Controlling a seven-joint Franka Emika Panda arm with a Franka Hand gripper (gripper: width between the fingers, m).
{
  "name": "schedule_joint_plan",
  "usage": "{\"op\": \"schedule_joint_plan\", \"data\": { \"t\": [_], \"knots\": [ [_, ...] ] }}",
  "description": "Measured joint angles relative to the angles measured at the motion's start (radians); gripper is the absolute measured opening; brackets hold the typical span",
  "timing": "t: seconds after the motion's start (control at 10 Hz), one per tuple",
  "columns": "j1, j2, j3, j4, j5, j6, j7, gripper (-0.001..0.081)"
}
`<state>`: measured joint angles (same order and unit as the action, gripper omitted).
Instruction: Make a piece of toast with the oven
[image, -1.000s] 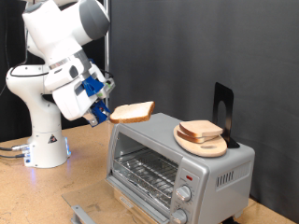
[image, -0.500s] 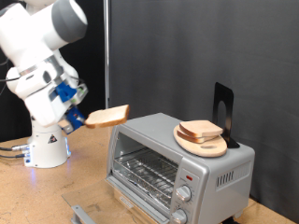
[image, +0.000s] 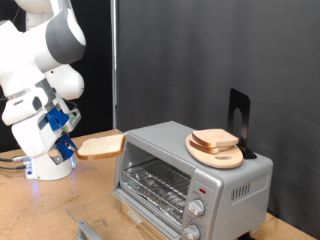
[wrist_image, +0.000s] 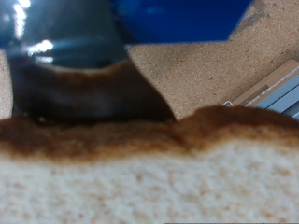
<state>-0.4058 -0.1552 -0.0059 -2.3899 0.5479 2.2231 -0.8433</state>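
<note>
My gripper (image: 72, 146) is shut on the piece of toast (image: 100, 146), a pale slice with a tan crust, and holds it level in the air at the exterior view's left of the oven (image: 195, 172). The oven is silver-grey, its glass door hangs open at the front and the wire rack (image: 158, 184) shows inside. In the wrist view the slice (wrist_image: 149, 168) fills the lower half, crust edge towards the camera; a dark finger shows above it at the upper left.
A wooden plate with a pile of similar slices (image: 215, 143) sits on the oven's top, next to a black stand (image: 238, 120). The robot's white base (image: 50, 160) stands at the exterior view's left on the wooden table (image: 40, 205). Two knobs (image: 198, 218) are at the oven's front right.
The gripper has carried the slice down and towards the exterior view's left, from above the oven's top corner to beside the oven at about door height.
</note>
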Motion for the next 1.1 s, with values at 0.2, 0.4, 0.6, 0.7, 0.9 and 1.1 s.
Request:
{"op": "schedule_joint_plan", "data": {
  "t": [0.2,0.4,0.6,0.7,0.9,1.1],
  "knots": [
    [0.000,0.000,0.005,-0.011,-0.025,0.030,-0.010,0.0359],
    [0.001,0.001,0.026,-0.059,-0.086,0.156,-0.013,0.0359],
    [0.001,0.010,0.046,-0.093,-0.104,0.227,0.007,0.0359],
    [0.001,0.020,0.056,-0.100,-0.106,0.241,0.021,0.0359],
    [0.002,0.038,0.081,-0.114,-0.135,0.271,0.066,0.0359],
    [0.006,0.049,0.115,-0.138,-0.169,0.321,0.115,0.0359]
  ]
}}
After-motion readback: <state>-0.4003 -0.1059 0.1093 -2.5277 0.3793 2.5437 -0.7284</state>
